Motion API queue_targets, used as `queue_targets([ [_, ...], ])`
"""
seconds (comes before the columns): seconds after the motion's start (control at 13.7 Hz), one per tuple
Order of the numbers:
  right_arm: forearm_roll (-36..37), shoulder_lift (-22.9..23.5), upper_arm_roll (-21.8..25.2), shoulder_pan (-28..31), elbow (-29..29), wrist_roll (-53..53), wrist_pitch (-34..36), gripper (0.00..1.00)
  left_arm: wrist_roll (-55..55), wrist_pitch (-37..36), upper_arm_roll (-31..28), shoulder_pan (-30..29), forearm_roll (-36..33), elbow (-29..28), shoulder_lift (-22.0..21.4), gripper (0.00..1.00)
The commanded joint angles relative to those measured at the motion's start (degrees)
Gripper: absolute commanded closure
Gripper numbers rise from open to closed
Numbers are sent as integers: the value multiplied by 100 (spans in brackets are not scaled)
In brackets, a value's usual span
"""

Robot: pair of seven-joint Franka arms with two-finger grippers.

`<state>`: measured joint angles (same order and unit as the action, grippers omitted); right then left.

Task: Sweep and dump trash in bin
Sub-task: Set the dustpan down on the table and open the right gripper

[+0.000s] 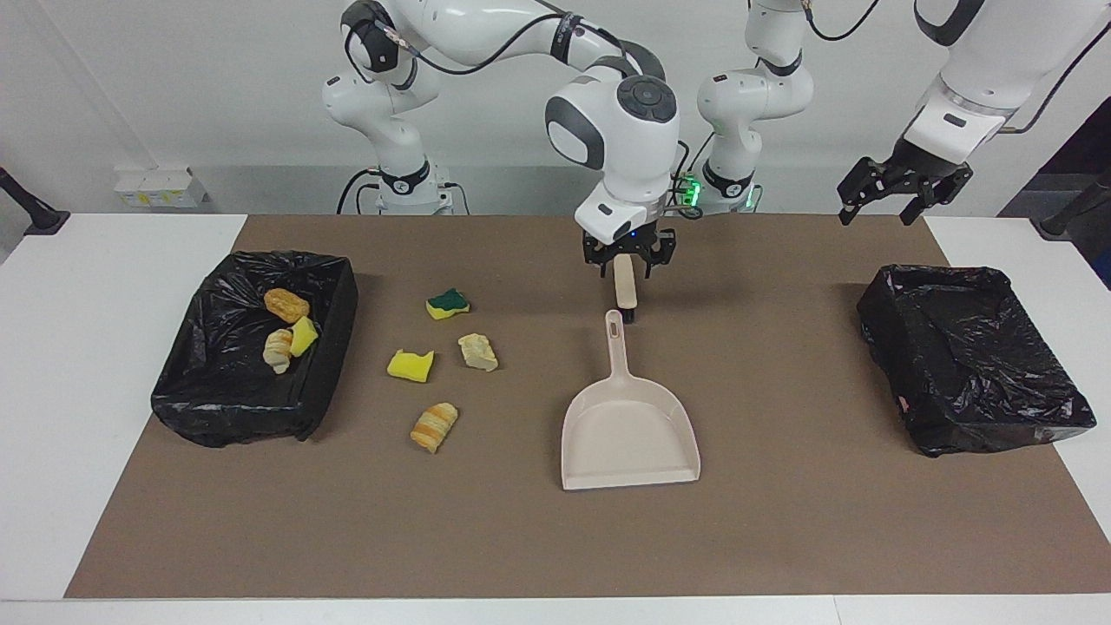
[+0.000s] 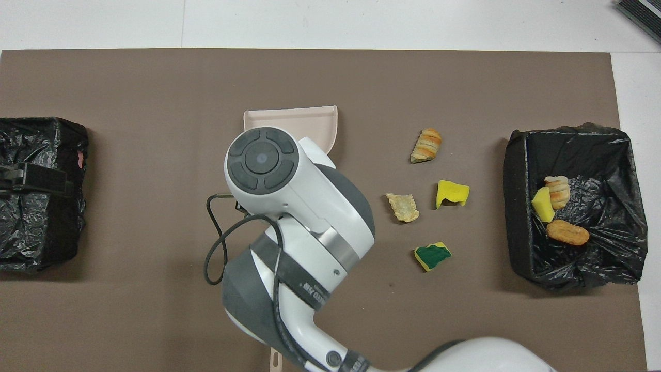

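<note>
1. Trash (image 1: 410,365): four scraps lay loose on the mat, left of the middle in the facing view. Three more sat in the black bin (image 1: 234,417) at the left.
2. They looked light and soft to me, so I would push them low with the brush (image 1: 625,291), not pinch them.
3. My right gripper (image 1: 627,260) hung open at the upper middle, over the brush handle. It held nothing.
4. My left gripper (image 1: 903,195) waited open at the upper right.

Smooth matt beige plastic is seen on the dustpan (image 1: 629,431); crinkled glossy black film lines both bins (image 1: 252,347); the brown table mat (image 1: 781,521) appears matt.
</note>
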<state>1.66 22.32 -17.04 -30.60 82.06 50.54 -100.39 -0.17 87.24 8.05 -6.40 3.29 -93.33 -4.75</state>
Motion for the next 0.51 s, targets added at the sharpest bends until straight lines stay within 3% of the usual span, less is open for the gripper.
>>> queue_targets([
  [0.0, -402, -1095, -10, -121, 1877, 254, -750, 6, -71, -32, -14, 42, -83, -142, -149, 0],
  [0.15, -762, -1763, -10, -306, 3188, 254, -1716, 4, -62, -32, -14, 25, -83, -151, -149, 0],
  [0.22, -834, -1827, -19, -402, 3533, 272, -1981, 4, -62, -41, -14, 16, -74, -151, -149, 0],
  [0.44, -834, -1450, -10, -947, 3790, 736, -2702, 5, -62, -32, -14, -1, -83, -151, -149, 0],
])
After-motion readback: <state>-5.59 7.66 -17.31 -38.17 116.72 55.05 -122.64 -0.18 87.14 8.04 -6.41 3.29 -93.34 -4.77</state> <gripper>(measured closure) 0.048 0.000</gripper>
